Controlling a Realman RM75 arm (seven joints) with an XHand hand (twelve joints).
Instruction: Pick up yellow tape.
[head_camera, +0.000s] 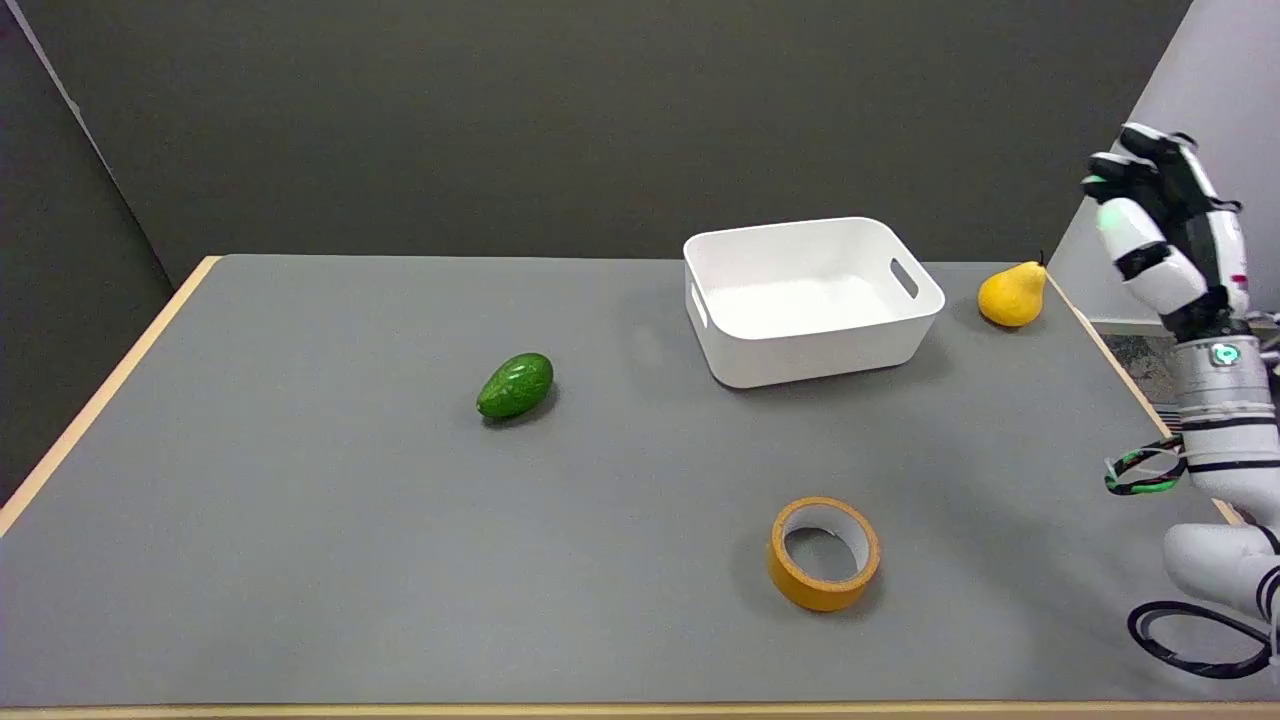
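At table's right edge, the right hand (1160, 225) is held raised, fingers loosely curled, nothing gripped. Approach not started; a reach down-left to the yellow tape (824, 553) is needed.

We see a robot lab: a grey worktop (300, 520) (with wooden edge), plain dark walls (500, 120) behind it.

Surface: grey table (300, 520), wood-edged.
Hand (1160, 225): raised off the table's right edge.
Nearest hand: yellow pear (1012, 294).
Next: white bin (812, 300).
Below-left: yellow tape (824, 553), lying flat.
Farthest: green avocado (515, 385).
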